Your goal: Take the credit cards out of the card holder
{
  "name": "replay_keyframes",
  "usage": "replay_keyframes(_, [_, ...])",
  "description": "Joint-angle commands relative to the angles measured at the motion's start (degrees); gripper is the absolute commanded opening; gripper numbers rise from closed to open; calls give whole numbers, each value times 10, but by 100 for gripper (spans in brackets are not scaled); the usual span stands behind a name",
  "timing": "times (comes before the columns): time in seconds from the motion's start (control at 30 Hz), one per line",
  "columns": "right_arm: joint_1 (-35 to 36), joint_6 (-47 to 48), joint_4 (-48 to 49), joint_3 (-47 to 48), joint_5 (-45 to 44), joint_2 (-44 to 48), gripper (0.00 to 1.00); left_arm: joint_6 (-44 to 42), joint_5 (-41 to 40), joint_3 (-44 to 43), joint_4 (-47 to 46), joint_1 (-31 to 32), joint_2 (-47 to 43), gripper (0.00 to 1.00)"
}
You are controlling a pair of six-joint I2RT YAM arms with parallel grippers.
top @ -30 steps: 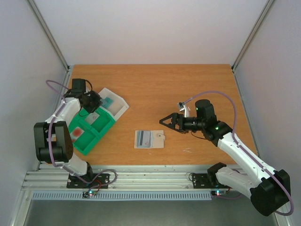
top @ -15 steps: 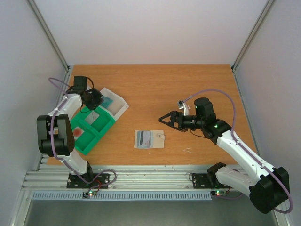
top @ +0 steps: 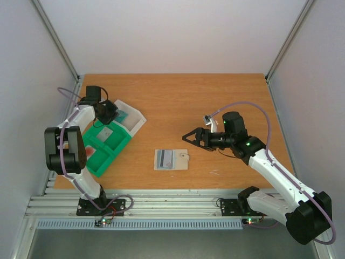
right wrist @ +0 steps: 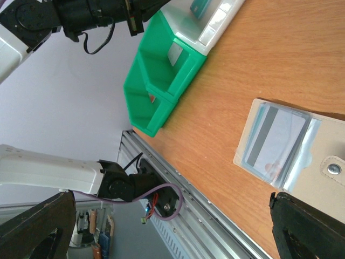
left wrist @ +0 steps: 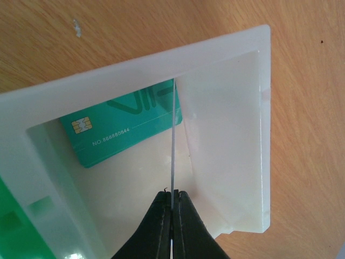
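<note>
Top view gives me the layout. The left gripper point(top: 109, 111) is at the far-left corner of the table point(top: 215, 97), over the clear box point(top: 131, 120), which sits against the far end of the green tray point(top: 96, 167). I can't read its fingers from up there.

The left wrist view settles it: the fingers point(left wrist: 156, 226) are pressed together on a thin card point(left wrist: 173, 145). I see that card edge-on, a pale line running straight away from the tips. Its colour I can't tell. Under it a teal card point(left wrist: 116, 132) lies flat in the box, face up, chip at the left end, long axis across the view and slightly tilted. Whether the two cards touch, I can't tell.

The card holder point(top: 171, 159) lies flat mid-table, near the front edge and just beyond the rail point(top: 172, 204). Its long axis runs left-right, tab end to the right. There is bare wood on all sides of it, and it is well apart from the tray.

The right wrist view shows its contents best. A grey card point(right wrist: 277, 137) with a dark stripe sits in the sleeve, a teal rim showing round it, and there is a snap on the tab. Same view: a reddish patch in a tray compartment, too small to call.

The right gripper point(top: 190, 138) hovers right of and beyond the holder, pointing left, clear of it. Its fingers are spread wide, one at each bottom corner of the wrist view, with nothing between them.
</note>
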State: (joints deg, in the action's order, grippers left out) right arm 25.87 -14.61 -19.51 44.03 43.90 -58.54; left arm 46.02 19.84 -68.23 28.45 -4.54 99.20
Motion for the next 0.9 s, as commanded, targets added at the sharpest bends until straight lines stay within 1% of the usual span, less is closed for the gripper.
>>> replay_keyframes(0.0, [-1,15,-6,22,-7,-5,98,-4,-21,-22,-19,-3,15,2])
replay_keyframes(0.53, [-1,29,-31,28,-24,-4,98,-1,-29,-25,-27,-3,38,8])
replay_keyframes(0.7, [-2,29,-31,28,-26,-7,98,-1,-38,-28,-18,-2,36,12])
replay_keyframes(0.87, [-1,30,-34,35,-22,-11,99,-5,-47,-26,-14,-2,31,19])
